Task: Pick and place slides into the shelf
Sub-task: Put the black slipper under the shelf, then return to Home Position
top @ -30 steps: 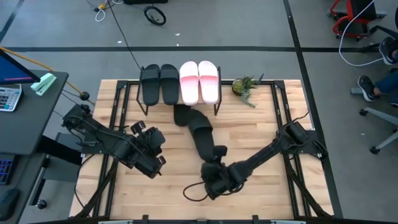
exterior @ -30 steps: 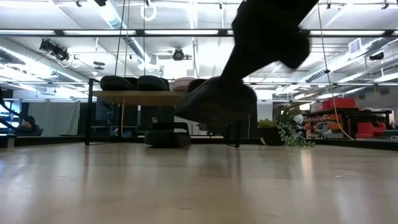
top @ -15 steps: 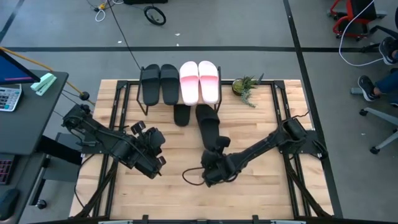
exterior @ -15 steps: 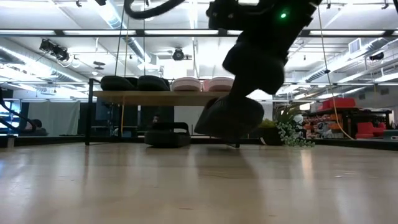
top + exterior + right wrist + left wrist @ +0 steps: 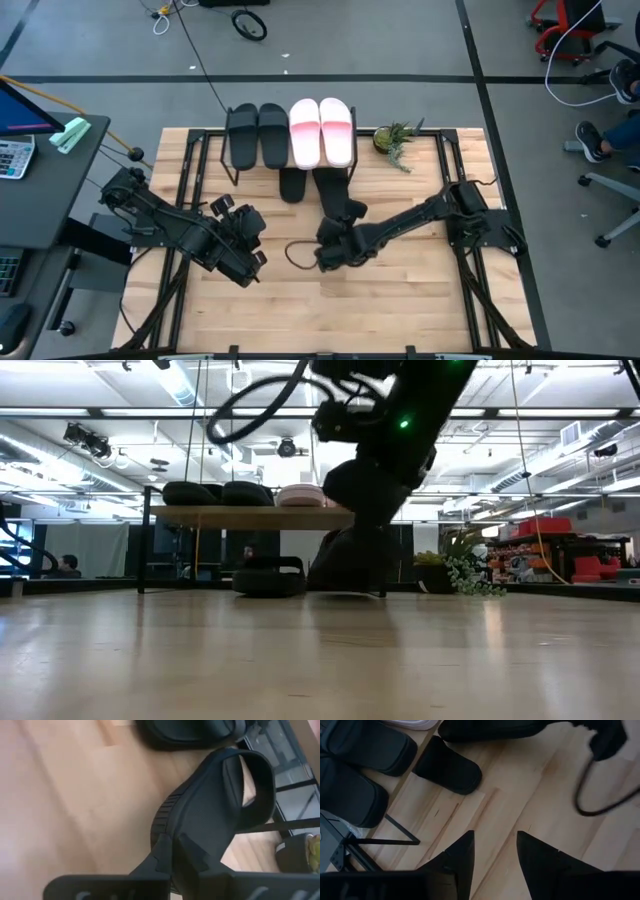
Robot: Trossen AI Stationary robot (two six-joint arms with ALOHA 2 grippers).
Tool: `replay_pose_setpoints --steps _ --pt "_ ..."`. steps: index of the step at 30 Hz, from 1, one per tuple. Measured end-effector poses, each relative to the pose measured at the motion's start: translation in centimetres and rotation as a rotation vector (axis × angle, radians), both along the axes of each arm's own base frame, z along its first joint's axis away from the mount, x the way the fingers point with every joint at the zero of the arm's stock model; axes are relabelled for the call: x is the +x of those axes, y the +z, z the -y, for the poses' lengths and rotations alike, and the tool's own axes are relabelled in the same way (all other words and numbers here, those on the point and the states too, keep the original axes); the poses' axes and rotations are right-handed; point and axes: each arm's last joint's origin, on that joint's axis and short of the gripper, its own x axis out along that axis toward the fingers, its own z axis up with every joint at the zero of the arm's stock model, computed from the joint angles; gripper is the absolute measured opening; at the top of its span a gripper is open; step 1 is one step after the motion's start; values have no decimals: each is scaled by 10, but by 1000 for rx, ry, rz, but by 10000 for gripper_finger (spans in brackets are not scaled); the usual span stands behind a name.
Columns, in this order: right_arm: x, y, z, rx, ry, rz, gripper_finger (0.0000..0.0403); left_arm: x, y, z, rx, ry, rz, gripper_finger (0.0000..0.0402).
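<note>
The shelf (image 5: 290,160) stands at the table's far edge, and its wooden board (image 5: 250,516) carries two black slides (image 5: 258,135) and two pink slides (image 5: 321,131). Another black slide (image 5: 291,185) lies on the table under the board (image 5: 447,767). My right gripper (image 5: 338,238) is shut on a further black slide (image 5: 335,195), whose toe end points under the shelf below the pink pair. My left gripper (image 5: 493,855) hovers open over bare wood at the table's left middle (image 5: 240,245). My right gripper pinches the black slide's heel end (image 5: 185,832) between its two fingers (image 5: 160,857). It comes from the table's right side, slanting down to the slide's heel. The slide is tilted, strap (image 5: 250,785) toward the shelf, and its toe end is low at the table (image 5: 350,572).
A small potted plant (image 5: 393,140) stands to the right of the shelf (image 5: 465,572). A cable loop (image 5: 297,252) hangs off the right wrist. Black frame rails run along the table's left and right sides. Bare wood stretches across the near half of the table.
My right gripper has travelled toward the far edge and a little left, carrying the black slide. The slide has swung from a slant across the table to pointing straight at the shelf, and it has come down from mid-air with its toe reaching under the board.
</note>
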Motion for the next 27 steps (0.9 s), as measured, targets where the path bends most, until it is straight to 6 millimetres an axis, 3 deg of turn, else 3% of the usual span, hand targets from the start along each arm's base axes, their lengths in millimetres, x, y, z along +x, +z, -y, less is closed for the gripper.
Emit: replay_pose_setpoints --steps 16,27 --pt "24 0 79 112 -49 12 65 0 0 0 1 0 -1 139" --pt "30 2 82 117 28 14 106 0 0 0 0 0 -1 153"
